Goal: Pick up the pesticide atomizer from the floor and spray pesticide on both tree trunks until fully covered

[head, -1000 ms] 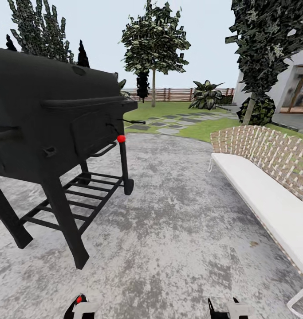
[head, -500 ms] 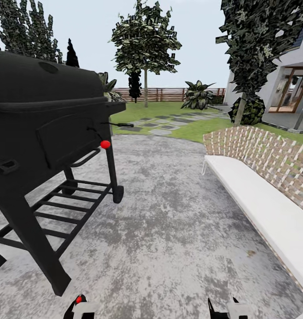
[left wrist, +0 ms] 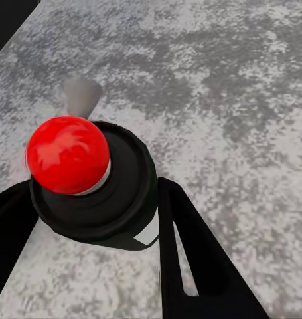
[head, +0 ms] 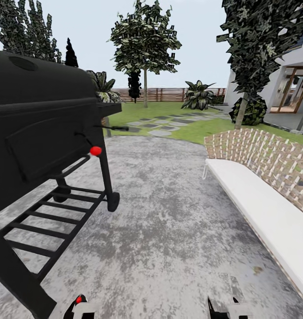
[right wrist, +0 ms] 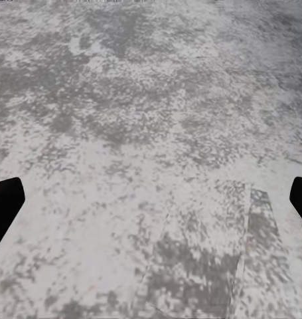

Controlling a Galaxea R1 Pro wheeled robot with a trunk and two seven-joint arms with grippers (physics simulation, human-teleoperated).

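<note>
The pesticide atomizer (left wrist: 117, 193), a black bottle with a round red cap (left wrist: 68, 154), sits between the two black fingers of my left gripper (left wrist: 91, 212), which is shut on it. Its red cap (head: 78, 299) peeks over the bottom edge of the head view. My right gripper (right wrist: 151, 199) is open over the grey stone patio with nothing between its fingers. Ahead lies the garden lawn (head: 200, 128) with grey stepping stones (head: 160, 132) and a brown slat fence (head: 169, 94). One tree stands far off with a thin pale trunk (head: 145, 91). A second tree's trunk (head: 241, 113) rises at the right.
A large black barbecue grill (head: 40, 133) on a wheeled frame stands close at the left. A white-cushioned woven bench (head: 262, 199) runs along the right. The speckled patio (head: 169, 212) opens between them toward the lawn. A house (head: 293, 93) stands at the far right, palms (head: 198, 95) by the fence.
The whole view has advanced along the patio: the grill looms larger and has slid left, and the bench sits lower right. Both grippers hold the same pose.
</note>
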